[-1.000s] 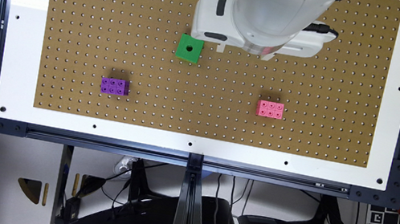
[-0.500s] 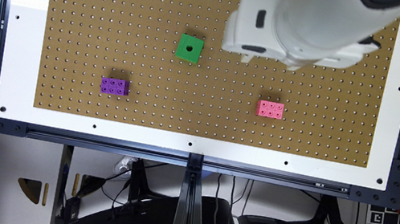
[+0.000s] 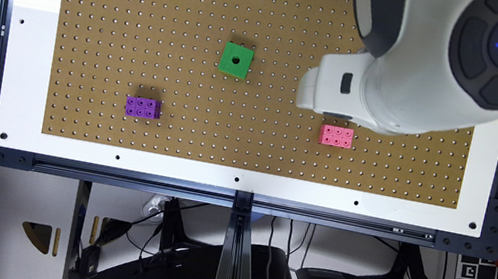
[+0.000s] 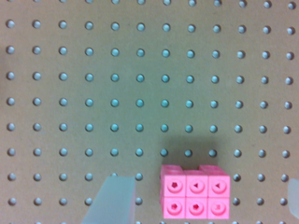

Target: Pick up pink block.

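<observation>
pink block flat on pegboard, six-hole face up, toward the exterior view's right and near the board's front edge. long axis along the exterior view's left-right line. nothing touching it.

arm overhead, white wrist housing just behind the block in the exterior view, overlapping it not at all. no contact yet.

gripper apart: in the wrist view one pale fingertip beside the block with a gap of bare board between, the other fingertip a blurred sliver at the frame edge, probably well clear of the block's far end. block between the two, nearer the first fingertip, so not centred. fingers spaced along the block's long axis, so closing as now would take it by the short ends, across its greater length. opening looks wide enough for that, judged loosely.

step in hand: approach, pre-grasp. needed next, by judgement: small shift to centre the block between the fingertips, then descent. risk: first fingertip landing on or nudging the block's near end if lowered uncorrected.

purple block and green cube well apart toward the exterior view's left, no interference.
</observation>
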